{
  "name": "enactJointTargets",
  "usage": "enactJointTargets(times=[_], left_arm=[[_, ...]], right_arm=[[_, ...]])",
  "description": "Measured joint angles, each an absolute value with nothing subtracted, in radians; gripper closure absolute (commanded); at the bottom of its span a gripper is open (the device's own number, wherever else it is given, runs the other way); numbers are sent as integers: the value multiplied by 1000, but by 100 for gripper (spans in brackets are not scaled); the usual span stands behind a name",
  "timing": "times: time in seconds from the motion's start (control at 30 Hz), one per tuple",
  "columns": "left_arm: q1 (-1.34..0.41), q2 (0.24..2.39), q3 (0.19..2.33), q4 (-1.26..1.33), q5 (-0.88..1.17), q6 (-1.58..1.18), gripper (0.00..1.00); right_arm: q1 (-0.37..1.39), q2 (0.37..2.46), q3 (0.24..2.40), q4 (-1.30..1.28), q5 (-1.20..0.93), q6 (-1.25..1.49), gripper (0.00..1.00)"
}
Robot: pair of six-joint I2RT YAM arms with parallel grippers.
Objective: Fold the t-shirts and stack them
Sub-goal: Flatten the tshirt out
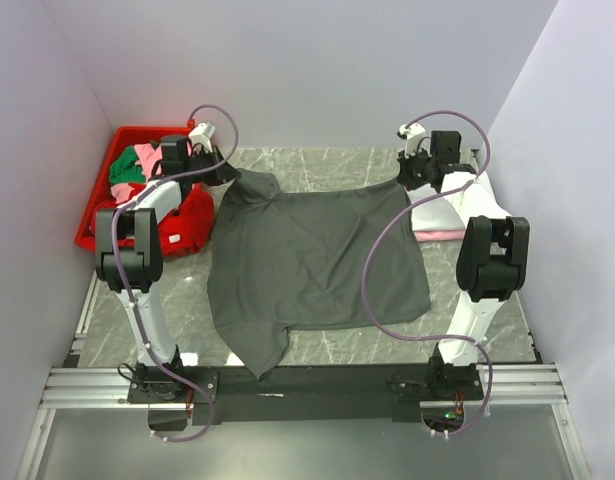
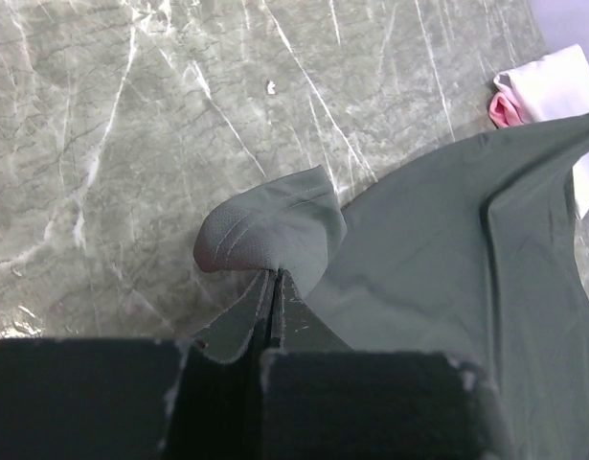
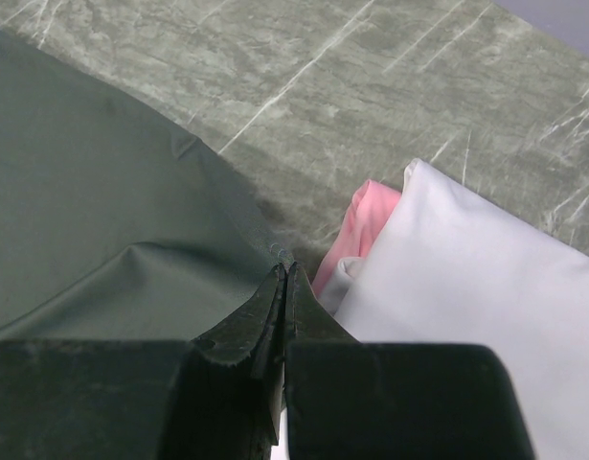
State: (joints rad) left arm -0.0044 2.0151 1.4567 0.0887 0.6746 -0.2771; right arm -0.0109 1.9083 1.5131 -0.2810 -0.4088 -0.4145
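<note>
Flattening step: dark grey t-shirt [image 1: 317, 260] stretched over surface [image 1: 327, 165] — left fingers [image 2: 263, 321], right fingers [image 3: 265, 316] both clamped shut on its far corners. Next, prob. — lower edge, release, start fold.

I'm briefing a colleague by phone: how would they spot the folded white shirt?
Find the large dark grey cloth t-shirt spread across the marbled table. At its far right corner, by the right arm, lies the white cloth t-shirt, folded flat over a pink one. Unlike the shirts crumpled in the red plastic bin at left, it is neatly folded.
</note>
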Motion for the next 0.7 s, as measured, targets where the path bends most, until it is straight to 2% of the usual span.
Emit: enactJointTargets(times=[0.7], left_arm=[[20, 1861, 1357, 80, 674, -233, 99]], right_arm=[[-49, 1906, 1452, -302, -449, -470, 100]])
